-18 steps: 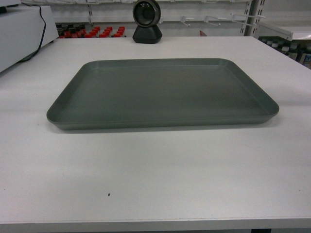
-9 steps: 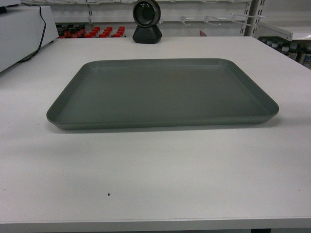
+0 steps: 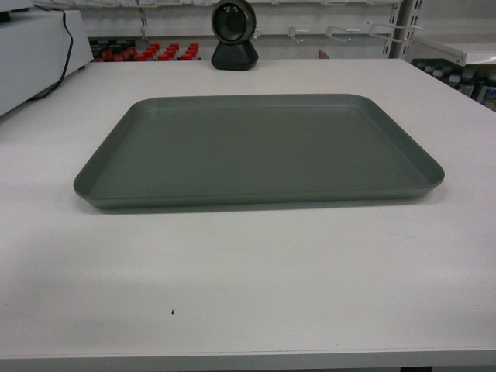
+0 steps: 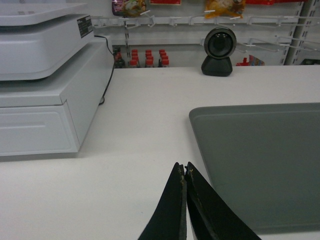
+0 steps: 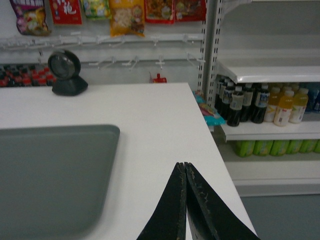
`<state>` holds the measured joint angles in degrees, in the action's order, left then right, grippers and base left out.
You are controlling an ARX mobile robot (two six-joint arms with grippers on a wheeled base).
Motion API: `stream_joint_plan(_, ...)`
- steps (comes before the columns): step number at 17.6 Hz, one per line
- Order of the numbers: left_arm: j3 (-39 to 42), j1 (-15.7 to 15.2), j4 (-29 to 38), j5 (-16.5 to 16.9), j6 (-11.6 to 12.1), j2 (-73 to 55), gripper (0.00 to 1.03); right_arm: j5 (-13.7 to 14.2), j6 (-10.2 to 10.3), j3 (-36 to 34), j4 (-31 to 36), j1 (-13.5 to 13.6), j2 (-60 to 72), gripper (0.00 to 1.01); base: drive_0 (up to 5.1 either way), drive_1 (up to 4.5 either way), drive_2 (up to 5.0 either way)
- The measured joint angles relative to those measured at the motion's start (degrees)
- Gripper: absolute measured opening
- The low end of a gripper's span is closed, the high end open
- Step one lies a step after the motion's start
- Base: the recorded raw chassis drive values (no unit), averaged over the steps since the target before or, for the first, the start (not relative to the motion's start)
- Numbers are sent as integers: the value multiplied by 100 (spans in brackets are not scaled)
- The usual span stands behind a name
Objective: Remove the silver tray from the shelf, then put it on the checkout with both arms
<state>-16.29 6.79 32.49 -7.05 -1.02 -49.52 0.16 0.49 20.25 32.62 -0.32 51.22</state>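
Note:
The silver tray [image 3: 260, 149] lies flat and empty on the white checkout [image 3: 248, 271], in the middle of the head view. No gripper shows in the head view. In the left wrist view my left gripper [image 4: 184, 166] is shut on nothing, hovering over the checkout just left of the silver tray [image 4: 260, 160]. My right gripper [image 5: 185, 165] is also shut and empty, above the checkout [image 5: 160, 115] to the right of the silver tray [image 5: 50, 180], near the table's right edge. A white shelf [image 5: 270, 70] shows to the right.
A black round scanner [image 3: 234, 35] stands at the checkout's far edge. A white cash register [image 4: 45, 75] with a black cable sits at the left. Right of the checkout stand shelves with drink bottles [image 5: 260, 105]. Snack bags [image 5: 127, 15] hang on the back wall.
The view has shifted very slightly; the tray and the checkout stay where they were.

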Motion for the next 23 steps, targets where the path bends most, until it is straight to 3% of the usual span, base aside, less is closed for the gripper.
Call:
stream_joint_plan(3, 487, -181, 11, 181, 0, 535, 1, -11, -11, -682, 7, 4, -396, 2, 0, 0, 0)
stream_joint_plan(5, 752, -616, -103, 651, 4, 881, 1, -11, -11, -916, 9, 4, -741, 2, 0, 0, 0)
stream_joint_plan(6, 855, -704, -157, 625, 2, 1038, 1, -11, -11, -1056, -22, 4, -935, 2, 0, 0, 0)
stream_joint_plan(17, 1567, -667, -1047, 704, 2, 2667, 1, -15, -11, -1808, -1071, 7, -2704, 2, 0, 0, 0)
stream_joint_plan(18, 1567, -669, -1102, 704, 2, 2752, 1, -15, -11, -1945, -791, 4, -2732, 2, 0, 0, 0)
stream_joint_plan(23, 1567, -669, -1666, 704, 2, 3348, 1, -15, -13, -1956, -1427, 4, -3329, 2, 0, 0, 0)
